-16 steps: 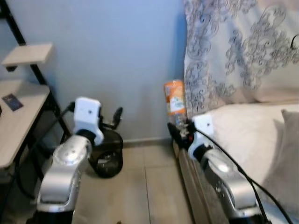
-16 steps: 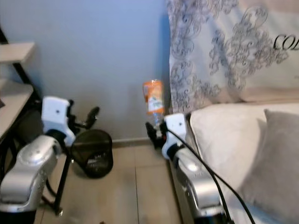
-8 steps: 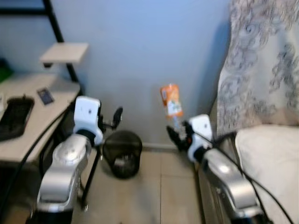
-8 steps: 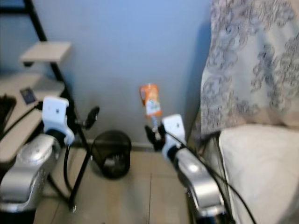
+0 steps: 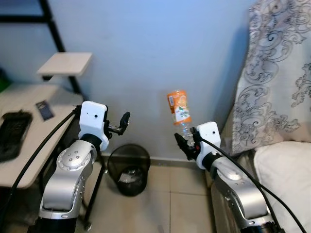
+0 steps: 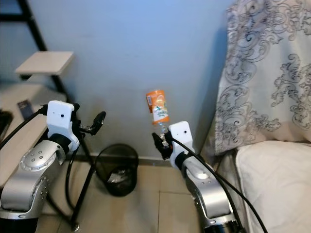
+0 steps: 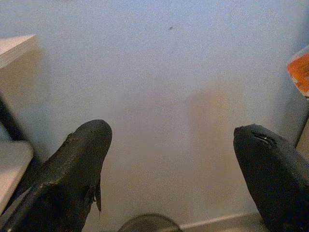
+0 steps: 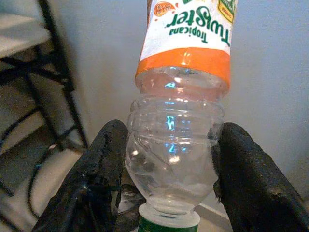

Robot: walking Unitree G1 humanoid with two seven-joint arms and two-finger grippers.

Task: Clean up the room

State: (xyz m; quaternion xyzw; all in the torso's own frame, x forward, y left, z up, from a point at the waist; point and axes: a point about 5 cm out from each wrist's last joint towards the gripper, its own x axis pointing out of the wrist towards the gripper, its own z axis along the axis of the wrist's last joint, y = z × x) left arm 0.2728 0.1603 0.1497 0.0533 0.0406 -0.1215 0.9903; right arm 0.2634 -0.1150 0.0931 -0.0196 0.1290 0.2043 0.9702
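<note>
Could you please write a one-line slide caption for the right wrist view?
Right gripper clamps an empty Tropicana Twister bottle by its clear lower body, cap toward the wrist.

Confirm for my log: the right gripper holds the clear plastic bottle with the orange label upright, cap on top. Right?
Not quite. The right gripper does hold the clear plastic bottle with the orange label, but upside down: the right wrist view shows its green cap at the bottom.

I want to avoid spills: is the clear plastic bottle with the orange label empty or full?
Empty. The clear plastic bottle with the orange label shows no liquid; it is held cap-down in the right gripper.
</note>
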